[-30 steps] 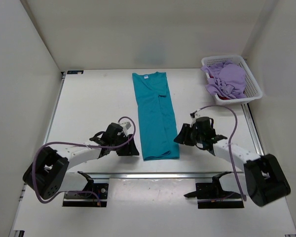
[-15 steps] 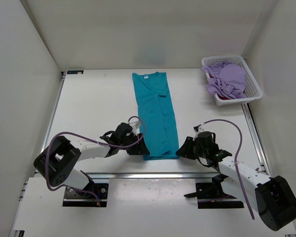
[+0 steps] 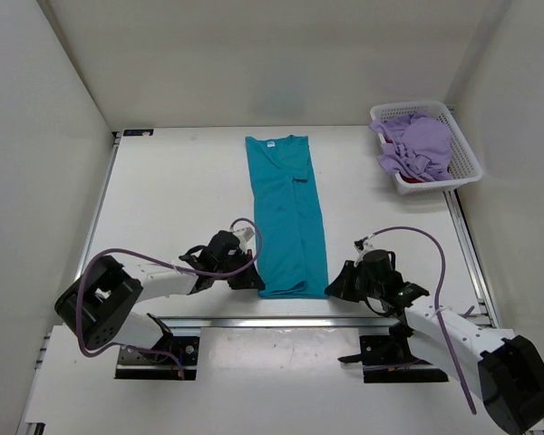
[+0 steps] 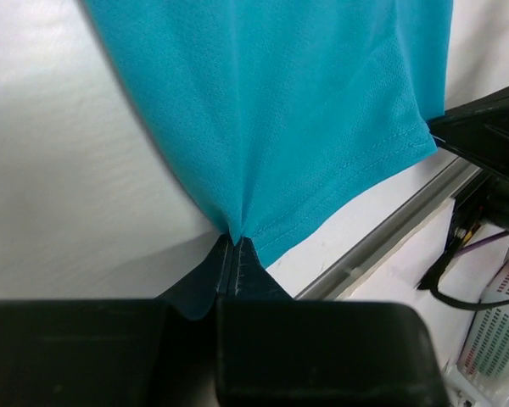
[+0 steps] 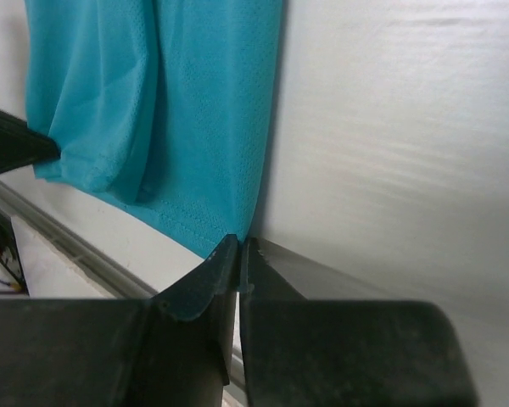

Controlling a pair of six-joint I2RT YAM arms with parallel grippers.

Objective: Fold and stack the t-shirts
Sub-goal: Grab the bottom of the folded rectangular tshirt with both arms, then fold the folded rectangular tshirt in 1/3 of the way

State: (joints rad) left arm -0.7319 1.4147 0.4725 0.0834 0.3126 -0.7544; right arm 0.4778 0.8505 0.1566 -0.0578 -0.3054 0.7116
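The teal t-shirt [image 3: 288, 217] lies folded into a long narrow strip down the middle of the table, collar at the far end. My left gripper [image 3: 251, 279] is at its near left hem corner; in the left wrist view this gripper [image 4: 236, 242] is shut on a pinch of the teal cloth [image 4: 280, 110]. At the near right hem corner my right gripper [image 3: 334, 288] is also low; the right wrist view shows it [image 5: 240, 246] shut on the corner of the teal cloth [image 5: 153, 102]. The lavender t-shirt [image 3: 419, 140] is bunched in the basket, with a bit of the dark red t-shirt [image 3: 412, 179] under it.
The white mesh basket [image 3: 467, 172] stands at the far right corner of the table. A metal rail [image 3: 281, 320] runs along the table's near edge, just in front of the shirt's hem. White walls close in the left, right and far sides.
Both arms have come down and in to the shirt's near hem corners. Both grippers, open before, have shut on the cloth. The hem has shifted slightly.
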